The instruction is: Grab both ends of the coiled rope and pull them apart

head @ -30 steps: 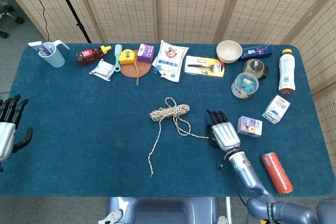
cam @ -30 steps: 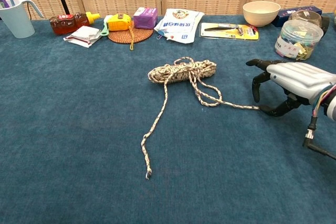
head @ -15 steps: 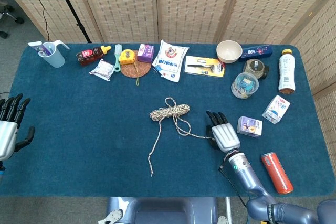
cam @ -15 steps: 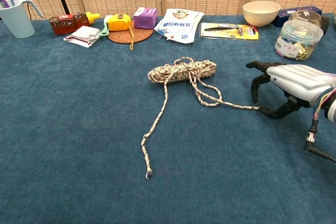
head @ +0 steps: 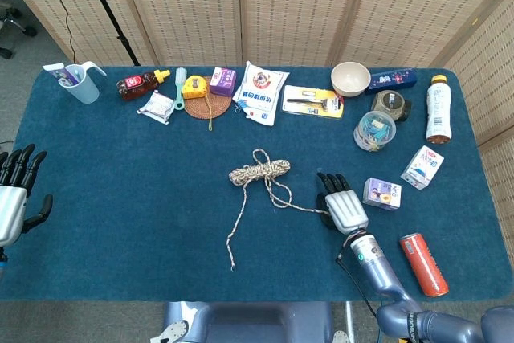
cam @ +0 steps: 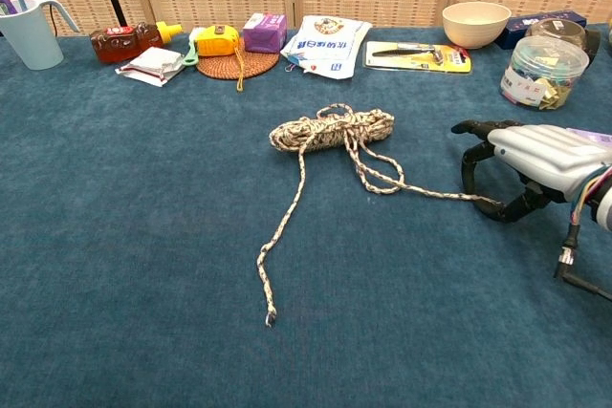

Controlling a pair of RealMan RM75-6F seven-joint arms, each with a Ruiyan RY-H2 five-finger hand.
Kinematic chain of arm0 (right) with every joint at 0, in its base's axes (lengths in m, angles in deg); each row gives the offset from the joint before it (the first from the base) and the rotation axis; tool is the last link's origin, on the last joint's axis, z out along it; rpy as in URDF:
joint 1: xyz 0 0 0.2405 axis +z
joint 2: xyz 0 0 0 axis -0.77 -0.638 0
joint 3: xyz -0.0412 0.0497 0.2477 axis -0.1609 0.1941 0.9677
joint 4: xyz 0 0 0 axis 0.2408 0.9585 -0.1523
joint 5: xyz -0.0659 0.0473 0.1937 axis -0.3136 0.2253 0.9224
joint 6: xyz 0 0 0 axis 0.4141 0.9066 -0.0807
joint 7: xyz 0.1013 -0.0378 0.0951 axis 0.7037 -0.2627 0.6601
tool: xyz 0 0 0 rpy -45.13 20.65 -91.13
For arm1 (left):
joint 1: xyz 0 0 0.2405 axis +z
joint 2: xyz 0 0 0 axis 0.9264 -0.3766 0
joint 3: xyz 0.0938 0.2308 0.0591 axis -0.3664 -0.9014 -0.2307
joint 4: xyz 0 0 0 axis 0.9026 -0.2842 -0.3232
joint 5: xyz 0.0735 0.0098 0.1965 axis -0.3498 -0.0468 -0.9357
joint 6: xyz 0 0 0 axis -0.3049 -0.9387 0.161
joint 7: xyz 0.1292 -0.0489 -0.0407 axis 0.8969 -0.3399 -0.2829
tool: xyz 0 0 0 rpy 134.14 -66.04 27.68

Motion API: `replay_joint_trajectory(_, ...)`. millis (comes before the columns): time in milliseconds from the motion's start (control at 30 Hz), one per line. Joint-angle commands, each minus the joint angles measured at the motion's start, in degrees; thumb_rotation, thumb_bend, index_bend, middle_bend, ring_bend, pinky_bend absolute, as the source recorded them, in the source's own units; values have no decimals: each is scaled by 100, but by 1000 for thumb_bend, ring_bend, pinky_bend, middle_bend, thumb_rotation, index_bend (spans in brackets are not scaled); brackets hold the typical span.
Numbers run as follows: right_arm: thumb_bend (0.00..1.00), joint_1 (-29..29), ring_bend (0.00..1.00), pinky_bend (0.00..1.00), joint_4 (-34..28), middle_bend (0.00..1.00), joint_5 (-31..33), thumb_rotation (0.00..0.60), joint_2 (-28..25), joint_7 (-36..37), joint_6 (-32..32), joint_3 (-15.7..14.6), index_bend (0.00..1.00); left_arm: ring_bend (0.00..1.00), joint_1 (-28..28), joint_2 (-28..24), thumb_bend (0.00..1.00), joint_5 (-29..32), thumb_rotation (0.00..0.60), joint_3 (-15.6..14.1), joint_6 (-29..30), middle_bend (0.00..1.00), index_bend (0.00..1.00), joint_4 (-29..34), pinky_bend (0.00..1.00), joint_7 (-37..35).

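Observation:
The coiled rope (head: 259, 171) (cam: 332, 128) lies bundled at the table's middle. One loose tail runs toward me and ends free (head: 233, 265) (cam: 270, 316). The other tail runs right to my right hand (head: 344, 206) (cam: 524, 167), whose curled fingers and thumb pinch its tip (cam: 490, 202) low on the cloth. My left hand (head: 14, 197) hovers at the table's left edge, far from the rope, fingers spread and holding nothing; the chest view does not show it.
Just right of my right hand sit a small purple box (head: 382, 193), a red can (head: 423, 263) and a white carton (head: 423, 166). A clear jar (cam: 542, 71) and a bowl (cam: 475, 22) stand behind. Bottles, packets and a cup (head: 80, 83) line the far edge.
My right hand has shifted slightly right and toward me, but the rope's right tail lies as before, no straighter. The left hand has barely moved.

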Motion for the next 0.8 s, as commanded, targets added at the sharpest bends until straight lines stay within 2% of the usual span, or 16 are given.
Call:
replay_joint_trajectory(33,443,1,0,0,31,55,-2,600,12,24,-14,0,501,0,-1,0,449,-2,514,-5,-3,0,79,0,0,8)
replay_joint_trajectory(500,520,29,0,0,177,97,-6,600,70,144,-90,32,537,0,4,6,450,9,513,-9,4,0,79,5,0,20)
replay_joint_trajectory(800,533,33,11,0,206,122,-23,600,83,207,-110,35,562,0,-14,19,450,0,515,-4,-6,0,79,-6,0,21)
